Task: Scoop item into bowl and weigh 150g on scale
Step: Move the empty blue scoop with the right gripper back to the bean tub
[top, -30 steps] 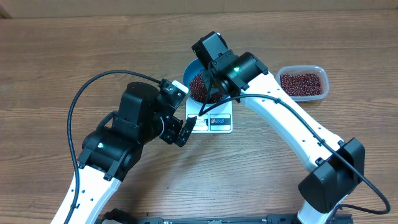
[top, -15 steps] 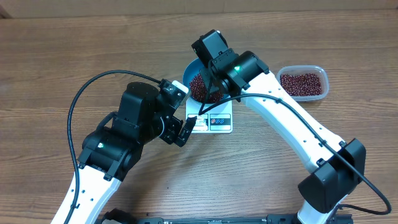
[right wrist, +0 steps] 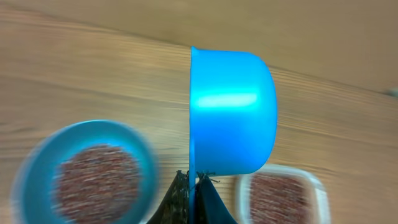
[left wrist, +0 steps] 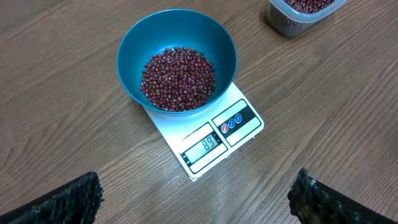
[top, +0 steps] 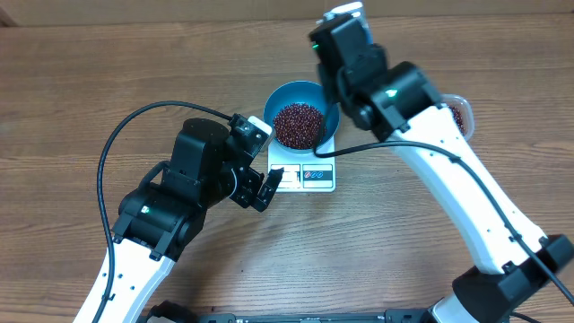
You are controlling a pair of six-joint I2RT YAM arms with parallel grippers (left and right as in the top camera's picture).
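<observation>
Since the beans (left wrist: 178,78) are loose and likely to roll, they need the scoop (right wrist: 233,112), pinched by its handle in the right gripper (right wrist: 193,186); the left gripper (left wrist: 196,202) gapes empty.

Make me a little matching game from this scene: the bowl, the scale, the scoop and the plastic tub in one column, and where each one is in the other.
Things:
1. blue bowl
2. white scale
3. blue scoop
4. clear tub

Places:
A. gripped in the right hand, above the table
B. on the table, beneath the bowl
C. off to the side on the table, with beans inside
D. on the scale, with beans inside

Pairs: 1-D, 2-B, 3-A, 4-C
</observation>
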